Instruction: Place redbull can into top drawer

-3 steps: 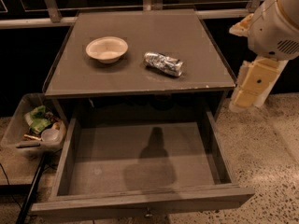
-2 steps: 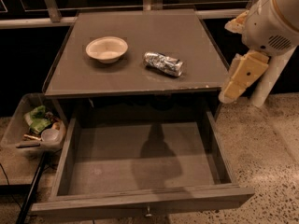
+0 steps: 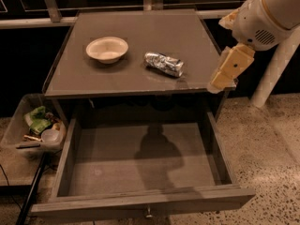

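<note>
Plainly light, thin-walled and slick, we judge, the redbull can (image 3: 164,63) lies sideways on the tabletop (image 3: 140,34) above the open top drawer (image 3: 140,201), best clasped across its middle by the gripper (image 3: 224,74) at the tabletop's edge, which is fully open.

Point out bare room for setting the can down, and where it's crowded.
The drawer floor is bare wall to wall. The tabletop is bare behind the bowl and can, and in front of the bowl. Crowded: the front-right corner, where the gripper hangs, and the bin at left.
</note>
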`<action>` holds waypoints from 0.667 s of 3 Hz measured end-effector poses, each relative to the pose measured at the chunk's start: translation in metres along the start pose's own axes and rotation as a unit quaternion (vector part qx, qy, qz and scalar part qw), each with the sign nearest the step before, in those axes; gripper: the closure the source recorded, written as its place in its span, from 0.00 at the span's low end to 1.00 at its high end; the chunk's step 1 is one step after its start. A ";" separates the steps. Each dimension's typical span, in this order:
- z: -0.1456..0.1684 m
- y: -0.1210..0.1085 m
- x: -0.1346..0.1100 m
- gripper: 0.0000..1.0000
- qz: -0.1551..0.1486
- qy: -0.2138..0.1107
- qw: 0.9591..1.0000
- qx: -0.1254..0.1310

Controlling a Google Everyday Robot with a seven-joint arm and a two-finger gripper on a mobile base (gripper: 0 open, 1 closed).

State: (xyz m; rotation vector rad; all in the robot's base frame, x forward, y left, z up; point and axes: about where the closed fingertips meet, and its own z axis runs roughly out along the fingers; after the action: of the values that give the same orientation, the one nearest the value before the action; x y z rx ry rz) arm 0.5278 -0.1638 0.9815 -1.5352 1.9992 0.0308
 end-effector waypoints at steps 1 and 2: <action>0.028 -0.005 -0.016 0.00 -0.020 -0.021 1.000 -0.013; 0.065 -0.014 -0.028 0.00 -0.030 -0.047 0.998 -0.027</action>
State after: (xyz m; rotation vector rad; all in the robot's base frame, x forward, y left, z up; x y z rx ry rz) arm 0.5732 -0.1202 0.9471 -1.5957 1.8919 0.1316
